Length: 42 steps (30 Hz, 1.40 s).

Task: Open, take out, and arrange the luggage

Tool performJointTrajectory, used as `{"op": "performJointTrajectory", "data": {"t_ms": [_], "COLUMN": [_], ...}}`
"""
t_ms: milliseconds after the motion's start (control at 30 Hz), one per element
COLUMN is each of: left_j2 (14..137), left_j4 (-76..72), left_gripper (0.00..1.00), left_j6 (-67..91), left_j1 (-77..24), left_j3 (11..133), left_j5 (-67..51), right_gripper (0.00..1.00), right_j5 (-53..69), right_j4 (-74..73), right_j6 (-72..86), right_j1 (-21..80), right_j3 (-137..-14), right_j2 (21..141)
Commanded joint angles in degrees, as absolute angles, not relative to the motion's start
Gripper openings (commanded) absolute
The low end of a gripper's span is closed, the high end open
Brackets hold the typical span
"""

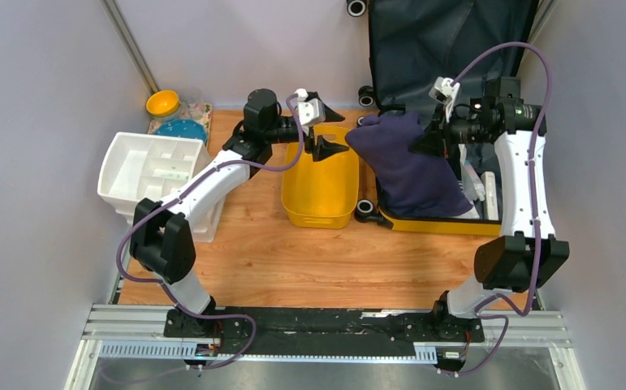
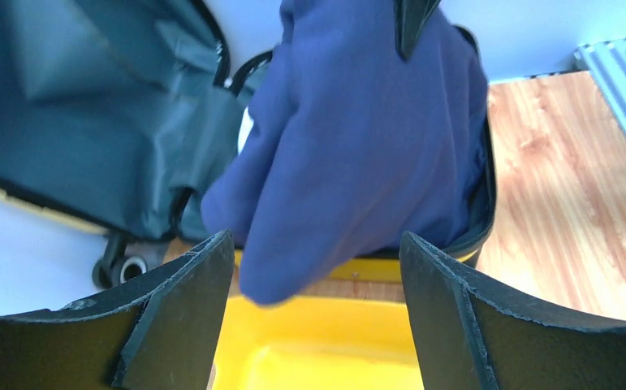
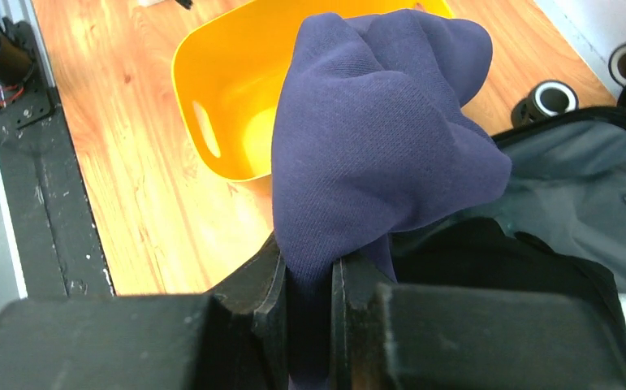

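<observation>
The desk (image 1: 293, 260) has a warm wood-grain top, closed in by plain pale grey walls (image 1: 41, 122) on three sides. A slanted metal post (image 1: 131, 45) stands in the back left corner (probably aluminium). A silver rail (image 1: 123, 325) runs along the near edge. The light is soft and even.

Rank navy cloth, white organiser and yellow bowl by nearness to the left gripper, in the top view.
1. Navy cloth, just right of the left gripper.
2. White organiser, to its left.
3. Yellow bowl, far back-left corner.
</observation>
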<state>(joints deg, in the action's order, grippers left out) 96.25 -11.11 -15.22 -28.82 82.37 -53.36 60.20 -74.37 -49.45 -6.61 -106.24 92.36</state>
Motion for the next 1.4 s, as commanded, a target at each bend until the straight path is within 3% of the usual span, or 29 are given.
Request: {"op": "performJointTrajectory", "data": {"t_ms": [0, 200, 433, 1000, 1200, 1333, 1367], "left_j2": [96.68, 96.85, 95.28, 90.88, 91.49, 92.81, 93.07], "left_j4": [-14.41, -14.95, -5.55, -16.77, -18.02, -15.65, -15.47], "left_gripper": [0.82, 0.83, 0.84, 0.84, 0.85, 0.54, 0.40], "left_j6": [-16.61, -20.98, -33.66, -35.52, -35.68, -34.72, -33.85], "left_j1": [-31.37, -35.15, -39.11, -43.77, -44.47, -45.35, -45.44], "left_j3": [84.46, 82.18, 80.08, 67.24, 66.97, 68.90, 69.17], "left_j5": [-61.84, -64.78, -65.04, -51.78, -59.39, -61.08, -61.95], "right_gripper": [0.00, 0.00, 0.00, 0.00, 0.00, 0.00, 0.00], "right_j5": [64.52, 61.61, 56.35, 48.87, 48.16, 47.11, 46.94], "right_j4": [-81.12, -85.69, -86.40, -91.05, -89.39, -87.28, -86.93], "right_j6": [-56.94, -64.06, -69.61, -81.91, -84.20, -82.97, -82.27], "right_j1": [-4.22, -0.36, 7.02, 16.52, 17.84, 17.84, 17.84], "right_j3": [-103.73, -98.01, -91.94, -82.53, -80.95, -81.39, -81.04], "right_j2": [84.74, 79.72, 74.19, 68.47, 67.41, 66.80, 66.45]}}
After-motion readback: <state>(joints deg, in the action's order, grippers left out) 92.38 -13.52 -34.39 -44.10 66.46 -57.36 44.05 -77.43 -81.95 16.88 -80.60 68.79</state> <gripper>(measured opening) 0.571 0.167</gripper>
